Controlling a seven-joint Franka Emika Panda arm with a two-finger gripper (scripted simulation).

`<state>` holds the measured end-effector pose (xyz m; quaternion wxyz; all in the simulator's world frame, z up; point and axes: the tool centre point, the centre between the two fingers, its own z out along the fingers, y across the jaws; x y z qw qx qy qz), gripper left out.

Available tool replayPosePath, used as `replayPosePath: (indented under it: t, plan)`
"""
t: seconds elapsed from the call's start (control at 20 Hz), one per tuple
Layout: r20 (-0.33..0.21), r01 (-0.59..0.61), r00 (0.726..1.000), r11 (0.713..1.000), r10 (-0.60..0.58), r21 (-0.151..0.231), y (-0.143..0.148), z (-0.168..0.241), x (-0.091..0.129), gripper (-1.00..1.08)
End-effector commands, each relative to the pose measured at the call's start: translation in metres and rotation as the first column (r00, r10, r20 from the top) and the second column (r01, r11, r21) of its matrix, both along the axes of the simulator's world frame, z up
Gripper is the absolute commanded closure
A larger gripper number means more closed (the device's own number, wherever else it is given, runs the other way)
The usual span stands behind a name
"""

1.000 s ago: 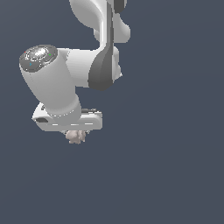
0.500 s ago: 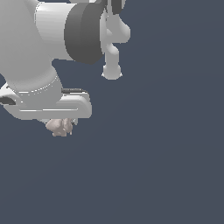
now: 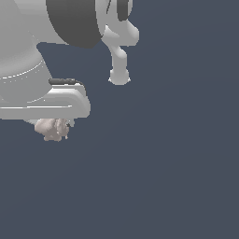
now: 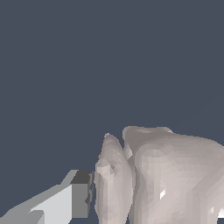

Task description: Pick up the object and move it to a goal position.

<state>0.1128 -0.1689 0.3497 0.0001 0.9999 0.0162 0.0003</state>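
Note:
The object (image 3: 51,130) is a small lumpy pale pinkish-beige lump. It hangs just under the white hand of my gripper (image 3: 56,125) at the exterior view's left, off any surface. The gripper is shut on it, and the lump hides most of the fingers. In the wrist view the object (image 4: 166,175) looms large, and one white finger (image 4: 65,203) with a dark pad presses against its side. The other finger is hidden behind the lump.
My arm's thick white and dark grey links (image 3: 70,18) fill the exterior view's upper left, with a narrow white link end (image 3: 119,77) hanging down near the middle. Everything else in both views is plain dark blue-grey background.
The arm has carried the held object toward the exterior view's left and slightly up. The arm now looks much larger in that view. The grip has not changed.

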Motion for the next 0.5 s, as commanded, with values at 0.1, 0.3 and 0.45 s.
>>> replayPosePath:
  t: [0.1,0.3,0.45]
  plan:
    - [-0.001,0.0,1.0,1.0,0.0,0.0,-0.0021,0.0077,0.0018,1.08]
    - [-0.001,0.0,1.0,1.0,0.0,0.0,-0.0029,0.0105,0.0027,1.08]
    - [-0.001,0.0,1.0,1.0,0.0,0.0,-0.0031,0.011,0.0029,1.08]
